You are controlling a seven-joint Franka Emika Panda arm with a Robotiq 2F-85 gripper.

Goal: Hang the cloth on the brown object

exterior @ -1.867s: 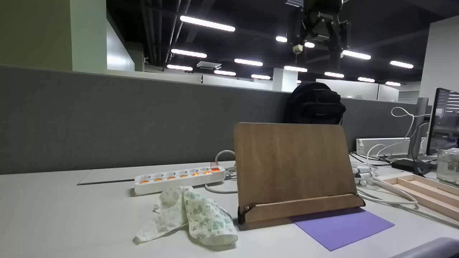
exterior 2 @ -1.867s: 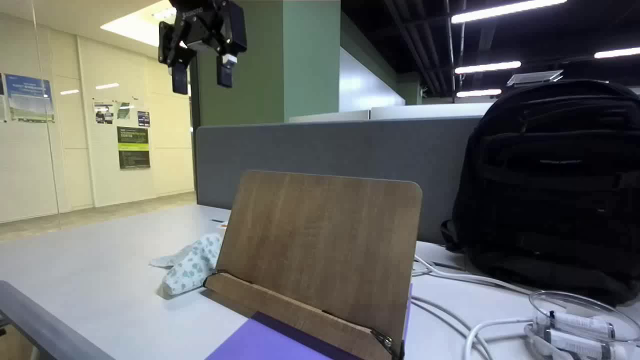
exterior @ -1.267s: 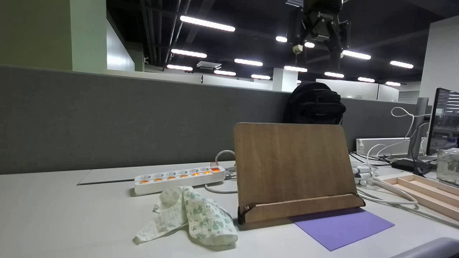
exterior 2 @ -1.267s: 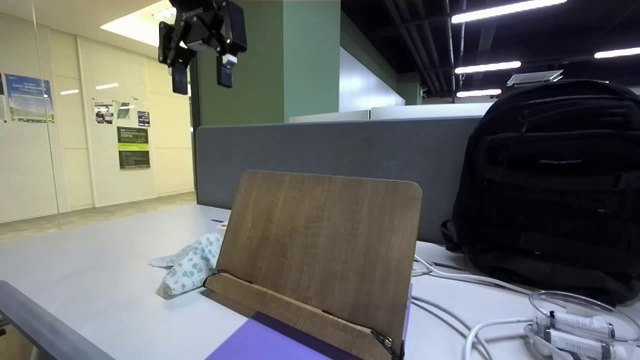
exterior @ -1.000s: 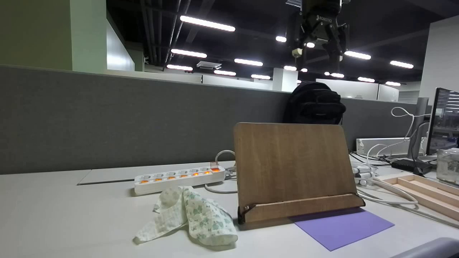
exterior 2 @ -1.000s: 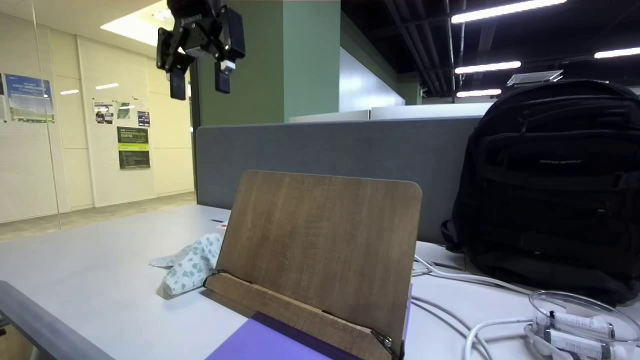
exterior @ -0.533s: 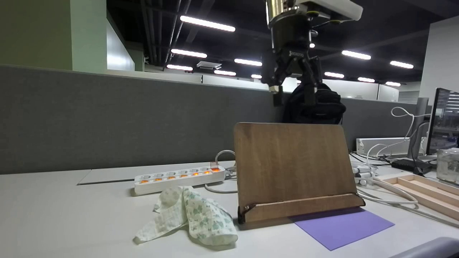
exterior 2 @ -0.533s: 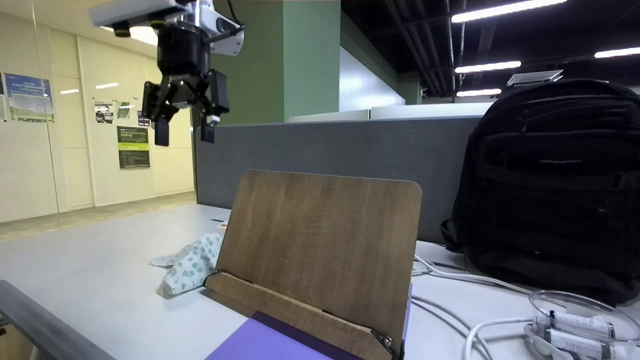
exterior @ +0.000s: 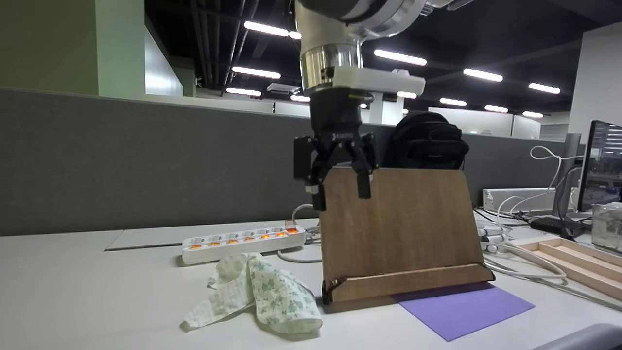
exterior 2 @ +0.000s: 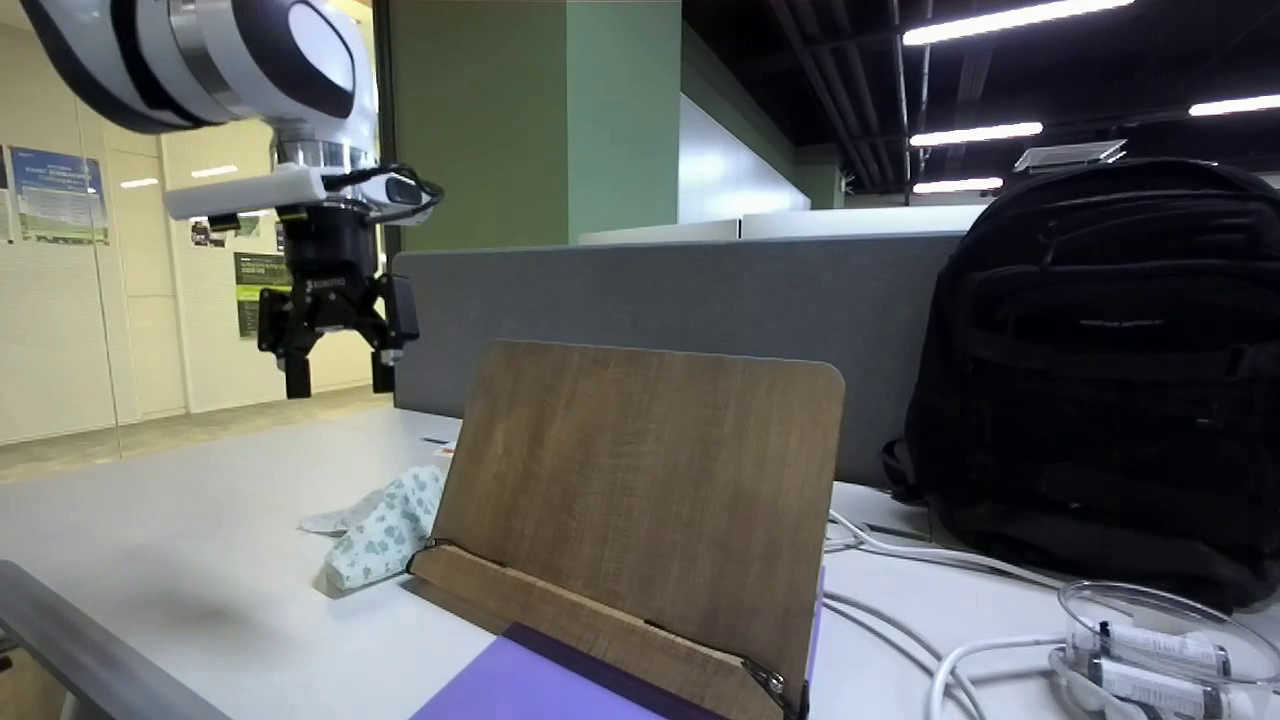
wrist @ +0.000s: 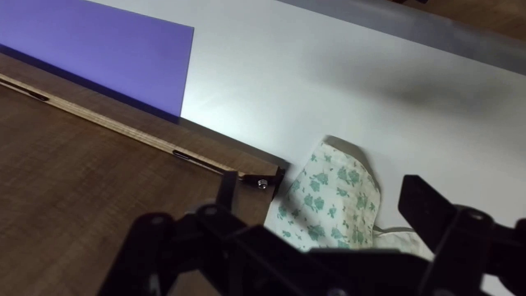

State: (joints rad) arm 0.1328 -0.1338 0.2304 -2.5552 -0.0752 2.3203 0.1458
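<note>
I hold my pincer [exterior: 342,200] wide apart, gripping only air, above the desk [exterior: 97,296]. In an exterior view the patterned cloth [exterior: 274,294] lies crumpled on the desk at my pincer's seven o'clock, just beside the brown stand [exterior: 401,228], tilted back at the cloth's two o'clock (my wrist view frames the cloth between my fingers [wrist: 427,210], though lower down).

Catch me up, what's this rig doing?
A robot arm has its pincer above the white table, jaws apart and holding nothing. The green-patterned cloth lies crumpled on the table, beside the brown wooden stand and not yet hung on it. The job is to hang it there, so going down to grasp the cloth looks like the likely next step.
</note>
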